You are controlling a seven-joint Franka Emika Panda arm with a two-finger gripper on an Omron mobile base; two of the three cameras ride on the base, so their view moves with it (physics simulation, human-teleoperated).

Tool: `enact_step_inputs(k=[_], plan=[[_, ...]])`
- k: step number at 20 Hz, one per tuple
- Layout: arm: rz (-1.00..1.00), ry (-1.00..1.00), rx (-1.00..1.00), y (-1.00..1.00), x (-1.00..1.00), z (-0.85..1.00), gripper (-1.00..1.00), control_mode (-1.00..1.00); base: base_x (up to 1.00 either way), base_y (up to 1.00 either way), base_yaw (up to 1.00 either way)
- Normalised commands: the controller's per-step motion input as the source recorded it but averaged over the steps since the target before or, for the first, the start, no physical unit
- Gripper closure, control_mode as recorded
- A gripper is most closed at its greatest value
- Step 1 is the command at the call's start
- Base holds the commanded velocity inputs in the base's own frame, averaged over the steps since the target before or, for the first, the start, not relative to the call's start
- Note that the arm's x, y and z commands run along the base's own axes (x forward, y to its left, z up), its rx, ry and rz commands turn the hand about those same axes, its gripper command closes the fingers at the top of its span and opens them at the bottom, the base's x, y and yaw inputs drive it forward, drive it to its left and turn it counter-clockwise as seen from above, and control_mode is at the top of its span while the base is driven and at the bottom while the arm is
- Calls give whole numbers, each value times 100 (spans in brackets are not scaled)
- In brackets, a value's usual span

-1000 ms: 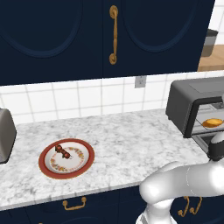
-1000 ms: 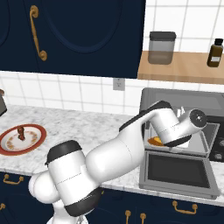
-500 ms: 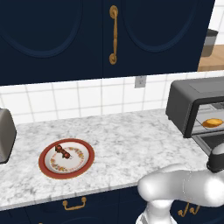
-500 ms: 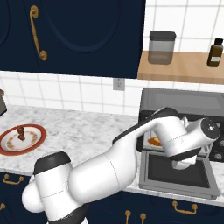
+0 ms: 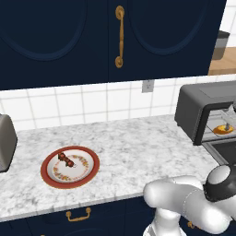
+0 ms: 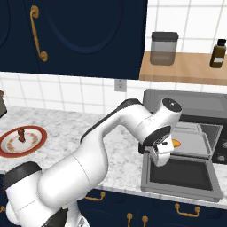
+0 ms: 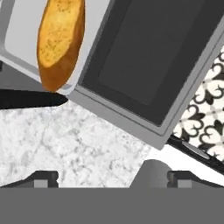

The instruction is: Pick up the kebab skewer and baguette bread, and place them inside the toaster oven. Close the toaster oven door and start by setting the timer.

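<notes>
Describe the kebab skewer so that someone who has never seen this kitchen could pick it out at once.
Start at the marble counter under the navy cabinets and go toward its left end, where a round red-rimmed plate lies near the silver toaster. The kebab skewer lies on that plate: a thin stick threaded with small dark red and brown chunks. Nothing else lies on the plate; the golden baguette bread is already in the toaster oven.

Navy cabinets [image 5: 55, 37] (brass handles [image 5: 120, 37]) over white tile wall [image 5: 83, 103], marble counter [image 5: 133, 147], patterned floor [image 7: 203, 118]
</notes>
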Motion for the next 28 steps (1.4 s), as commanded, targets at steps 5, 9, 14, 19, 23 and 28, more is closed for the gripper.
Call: enact_step_inputs(k=[5, 9, 14, 19, 23, 28], plan=[[50, -4, -24, 100, -61, -44, -100, -100, 0, 0, 0], [48, 5, -14, 100, -11, -40, -100, -100, 0, 0, 0], [50, 10, -11, 100, -1, -32, -100, -100, 0, 0, 0], [41, 11, -13, 100, 0, -16, -100, -100, 0, 0, 0], [44, 5, -8, 99, 0, -1, -100, -100, 0, 0, 0], [17, 0, 2, 90, 35, 12, -100, -100, 0, 0, 0]])
